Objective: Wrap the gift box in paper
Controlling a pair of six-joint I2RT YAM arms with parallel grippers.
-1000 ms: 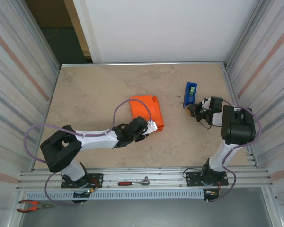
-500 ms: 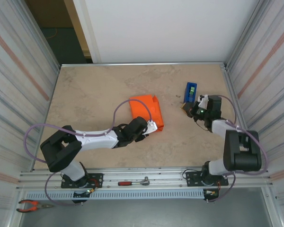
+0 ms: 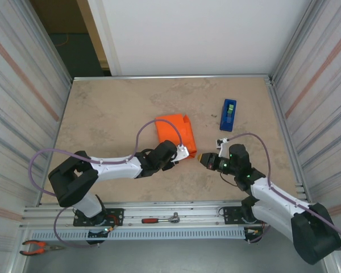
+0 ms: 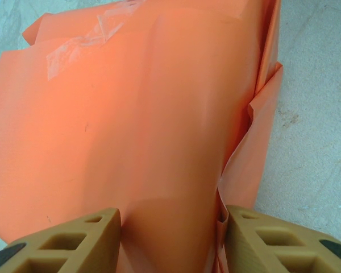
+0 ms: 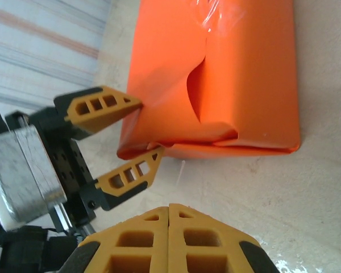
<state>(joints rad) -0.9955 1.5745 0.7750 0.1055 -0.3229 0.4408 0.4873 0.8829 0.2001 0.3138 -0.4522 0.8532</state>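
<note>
The right gripper [image 3: 206, 158] has swung away from the tape dispenser [image 3: 228, 114], where it hung a second ago, and now sits low over the table [image 3: 113, 108], pointing at the orange parcel. The left arm has not shifted.

In the right wrist view the right gripper [image 5: 169, 209] has its two fingers pressed together with most likely a thin piece of tape between them. Just ahead of its tips lies the near corner of the paper [image 5: 244, 74], apart from them by a strip of bare table. The tape dispenser now stands well behind this gripper, off toward the far right.

The left gripper [image 3: 184, 151] clasps the near end of the parcel. Its jaws stand half spread, one finger against each side of the folded paper [image 4: 131, 114], and the wrapped end fills the gap between them. From the right wrist the left gripper [image 5: 149, 128] shows one fingertip touching the upper corner of that end and the other touching the lower edge.

Beyond the left fingers the paper [image 3: 170, 131] runs away as a flat, box-shaped bundle, with loose folds along its right side. Strips of clear tape [image 4: 85, 40] lie on its far end. The gift box is hidden under the paper.
</note>
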